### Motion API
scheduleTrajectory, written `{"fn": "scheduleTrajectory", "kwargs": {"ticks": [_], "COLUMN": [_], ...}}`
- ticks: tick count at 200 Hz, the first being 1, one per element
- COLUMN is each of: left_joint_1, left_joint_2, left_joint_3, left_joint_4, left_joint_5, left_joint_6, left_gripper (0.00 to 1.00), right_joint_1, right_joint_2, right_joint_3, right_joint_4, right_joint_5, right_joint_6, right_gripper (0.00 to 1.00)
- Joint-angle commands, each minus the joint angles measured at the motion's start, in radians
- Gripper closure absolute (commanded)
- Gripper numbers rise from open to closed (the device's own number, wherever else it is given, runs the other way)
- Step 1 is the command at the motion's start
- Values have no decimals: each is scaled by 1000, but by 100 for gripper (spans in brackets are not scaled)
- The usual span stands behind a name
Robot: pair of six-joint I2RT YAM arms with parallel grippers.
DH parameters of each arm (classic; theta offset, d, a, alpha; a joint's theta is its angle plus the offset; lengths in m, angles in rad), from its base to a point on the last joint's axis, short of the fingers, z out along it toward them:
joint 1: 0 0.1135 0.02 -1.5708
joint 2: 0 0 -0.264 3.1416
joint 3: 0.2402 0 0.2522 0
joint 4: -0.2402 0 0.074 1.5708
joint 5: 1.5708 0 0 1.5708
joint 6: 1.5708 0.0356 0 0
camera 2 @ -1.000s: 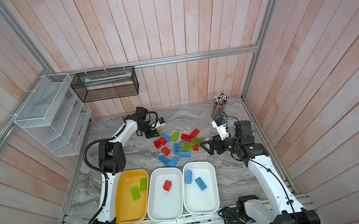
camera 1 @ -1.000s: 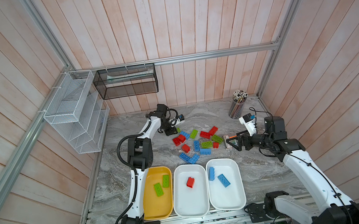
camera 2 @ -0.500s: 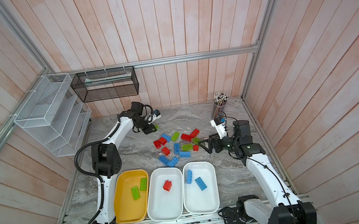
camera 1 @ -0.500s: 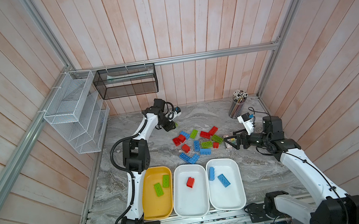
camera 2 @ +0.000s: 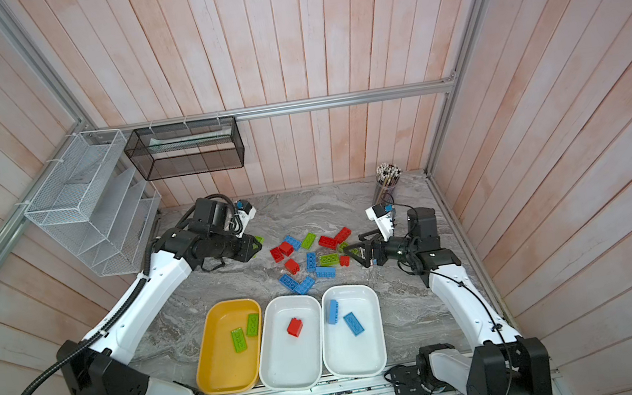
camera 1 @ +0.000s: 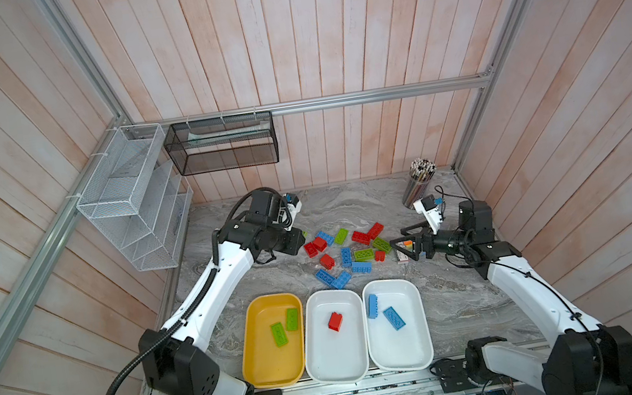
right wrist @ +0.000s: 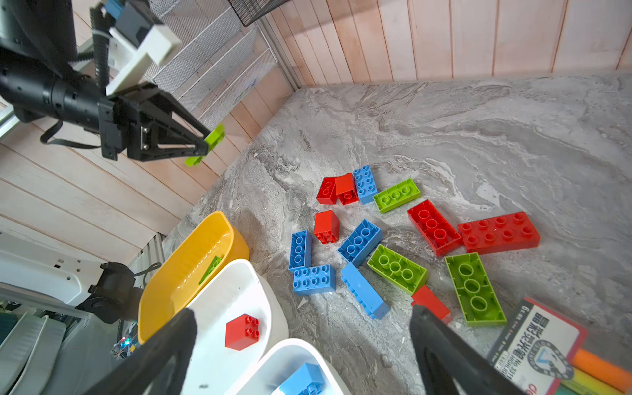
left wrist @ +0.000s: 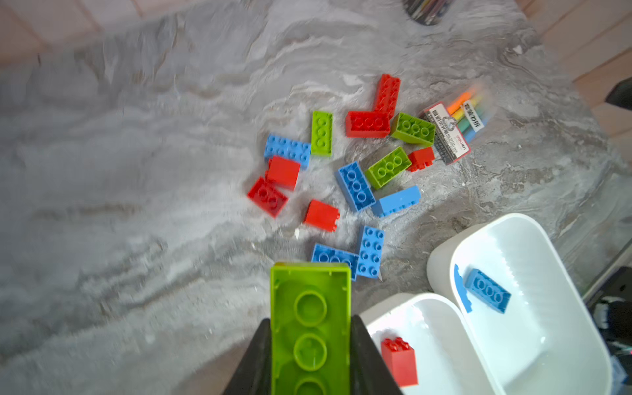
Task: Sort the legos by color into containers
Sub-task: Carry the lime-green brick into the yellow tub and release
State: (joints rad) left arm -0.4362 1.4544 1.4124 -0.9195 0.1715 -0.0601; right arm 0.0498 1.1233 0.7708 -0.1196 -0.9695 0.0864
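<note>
Green lego (left wrist: 309, 328), pinched by left jaws, bares its underside only in the left wrist view; right jaws spread.

In both top views, three containers (camera 1: 339, 357) sat side by side at lower centre, each holding legos (camera 1: 335, 321); the loose pile (camera 1: 346, 256) lay just above them, a pencil cup (camera 1: 417, 186) at its upper right.

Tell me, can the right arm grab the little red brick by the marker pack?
Probably yes. The right gripper is open and empty beside the little red brick, with nothing on top. A green brick and the marker pack crowd it.
</note>
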Motion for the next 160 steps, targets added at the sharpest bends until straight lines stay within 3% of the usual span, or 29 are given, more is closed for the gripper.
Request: {"fn": "scheduleTrajectory", "kwargs": {"ticks": [1,29,55,85,103,117,134,160], "left_joint_1": [0,-13,-13,-9,9,14,26,28], "left_joint_2": [-141,-327,-394,-365,-326,-291,-275,-320], "left_joint_3": [-153,-392,-551,-676,-671,-638,-623,-566], "left_joint_4": [-104,-117,-68,-1,5,-27,-38,-100], "left_joint_5": [-75,-82,-116,-134,-173,-231,-223,-196], "left_joint_6": [-284,-484,-626,-661,-663,-664,-651,-647], "left_gripper": [75,76,76,76,76,66,51,42], "right_joint_1": [9,15,34,40,39,41,39,40], "right_joint_2": [-19,-15,0,-4,-11,-15,-23,-28], "right_joint_3": [-12,-7,8,16,22,25,24,37], "right_joint_4": [12,3,-22,-43,-61,-72,-85,-115], "right_joint_5": [-28,-28,-28,-15,-5,-3,7,21], "right_joint_6": [-2,-8,-25,-37,-45,-50,-52,-70], "right_gripper": [2,2,2,2,2,2,2,2]}}
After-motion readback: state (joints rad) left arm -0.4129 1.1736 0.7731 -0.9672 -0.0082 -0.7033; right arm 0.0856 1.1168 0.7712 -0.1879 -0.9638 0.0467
